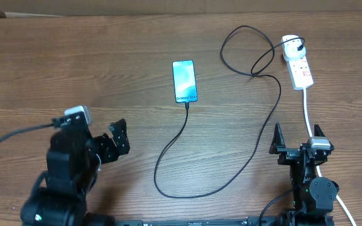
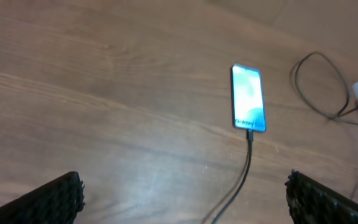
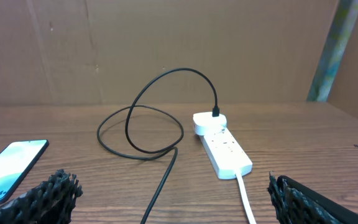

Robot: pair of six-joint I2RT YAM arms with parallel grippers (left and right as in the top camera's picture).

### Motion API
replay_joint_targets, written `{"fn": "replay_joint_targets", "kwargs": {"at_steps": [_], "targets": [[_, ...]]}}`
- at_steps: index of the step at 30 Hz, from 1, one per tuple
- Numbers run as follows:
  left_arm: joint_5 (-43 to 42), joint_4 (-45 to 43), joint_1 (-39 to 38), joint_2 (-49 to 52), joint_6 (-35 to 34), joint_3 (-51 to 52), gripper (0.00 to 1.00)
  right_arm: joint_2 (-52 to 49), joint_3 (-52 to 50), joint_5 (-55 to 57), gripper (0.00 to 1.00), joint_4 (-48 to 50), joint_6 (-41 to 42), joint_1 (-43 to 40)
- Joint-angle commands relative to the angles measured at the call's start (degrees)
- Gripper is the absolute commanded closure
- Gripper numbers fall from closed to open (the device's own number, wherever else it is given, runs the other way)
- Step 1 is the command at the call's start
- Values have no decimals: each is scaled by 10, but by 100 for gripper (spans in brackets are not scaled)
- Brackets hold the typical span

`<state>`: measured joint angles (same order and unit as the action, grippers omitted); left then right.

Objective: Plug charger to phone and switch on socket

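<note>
**Q:** So, where do the task's things lie, seen from overhead?

**A:** The phone lies flat, screen up and lit light blue, near the middle of the wooden table. The charger meets the phone's bottom edge with its connector tip. From there it sweeps toward the robot in a wide U, climbs to the right, and forms a loop just left of the socket. Its black plug sits in the socket's rounded far end. The socket lies at the far right, and its thick white cord runs back toward the right arm.

**Q:** Is the socket switched on?

**A:** I cannot tell. The red marks show, but they are too small to read.

**Q:** How do the grippers stand?

**A:** The left gripper hangs over bare wood at the near left, well apart from the phone. Its jaws are spread wide and nothing lies between them. In its wrist view the two fingertips frame the lower corners, with the phone and the cable beyond. The right gripper hangs at the near right, on the robot's side of the socket. Its jaws are likewise fully spread and hold nothing. Overhead, the white cord passes beneath it, but they do not touch.
</note>
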<state>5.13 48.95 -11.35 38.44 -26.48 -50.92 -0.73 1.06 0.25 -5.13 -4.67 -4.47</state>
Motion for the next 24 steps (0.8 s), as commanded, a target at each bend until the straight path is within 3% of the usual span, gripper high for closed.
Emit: {"fn": "replay_joint_targets", "kwargs": {"at_steps": [1,8,18,24], "targets": [[-3,-54,1,-50,13,66,0,6,-6,1,0,3,3,-1],[-65,-213,1,-133,115,182,0,6,-6,1,0,3,3,-1],[-70,-302,12,-217,116,268,0,6,-6,1,0,3,3,-1],[-118,-356,28,-257,162,306,0,6,-6,1,0,3,3,-1]]}}
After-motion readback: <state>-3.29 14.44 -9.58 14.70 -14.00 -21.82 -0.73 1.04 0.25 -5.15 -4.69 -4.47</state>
